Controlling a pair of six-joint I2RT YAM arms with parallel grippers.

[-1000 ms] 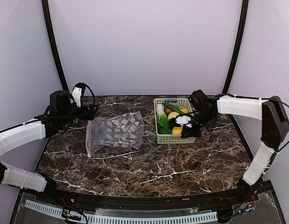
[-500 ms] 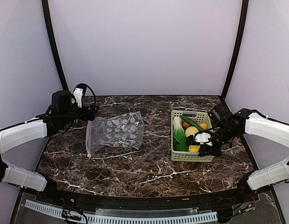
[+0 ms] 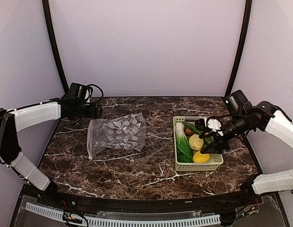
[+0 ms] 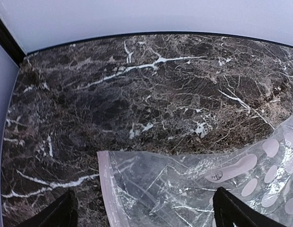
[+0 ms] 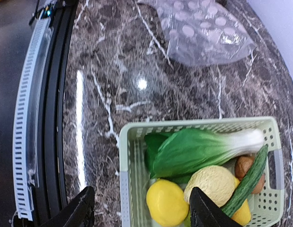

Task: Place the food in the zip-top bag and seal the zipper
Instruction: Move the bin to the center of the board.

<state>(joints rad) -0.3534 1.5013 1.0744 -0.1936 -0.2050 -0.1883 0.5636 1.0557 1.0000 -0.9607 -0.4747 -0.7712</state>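
The clear, dotted zip-top bag (image 3: 117, 135) (image 4: 184, 184) lies flat at mid-left of the table. Its zipper (image 4: 106, 189) runs along the left edge. My left gripper (image 3: 96, 112) (image 4: 148, 215) hovers open just behind that end, holding nothing. The food sits in a light green basket (image 3: 198, 168) (image 5: 184, 124): bok choy (image 5: 198, 149), lemon (image 5: 167, 203), tan lump (image 5: 212, 184), long green vegetable (image 5: 248, 182) and a brownish fruit (image 5: 243, 165). My right gripper (image 3: 208, 137) (image 5: 144, 208) is open above the basket. One finger is outside its wall, the other over the tan lump.
The marble table's dark front rail (image 5: 47, 118) runs close to the basket's near side. Black curved frame posts (image 3: 238, 52) stand at the back corners against the pale walls. Bare marble (image 3: 155, 142) separates bag and basket.
The basket has slid right and toward the front with my right gripper, whose jaws have now opened off it. My left arm has swung its gripper toward the bag's back-left corner.
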